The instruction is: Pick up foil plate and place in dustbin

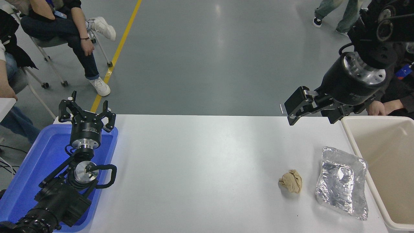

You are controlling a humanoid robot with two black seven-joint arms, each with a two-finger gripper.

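The foil plate (343,183) is a shiny, crinkled silver tray lying flat on the white table at the right, just left of the dustbin's wall. The dustbin (362,152) is a large cream tub at the table's right edge, and the part of its inside that shows is bare. My right gripper (290,111) hangs open and empty in the air over the table's far edge, well beyond and above the foil plate. My left gripper (87,111) is open and parked over the blue tray at the lower left.
A small tan crumpled paper ball (291,182) lies just left of the foil plate. A shallow blue tray (35,161) sits at the table's left end. A person sits on a chair (69,30) at the far left, and a person's hand (376,108) rests behind the dustbin.
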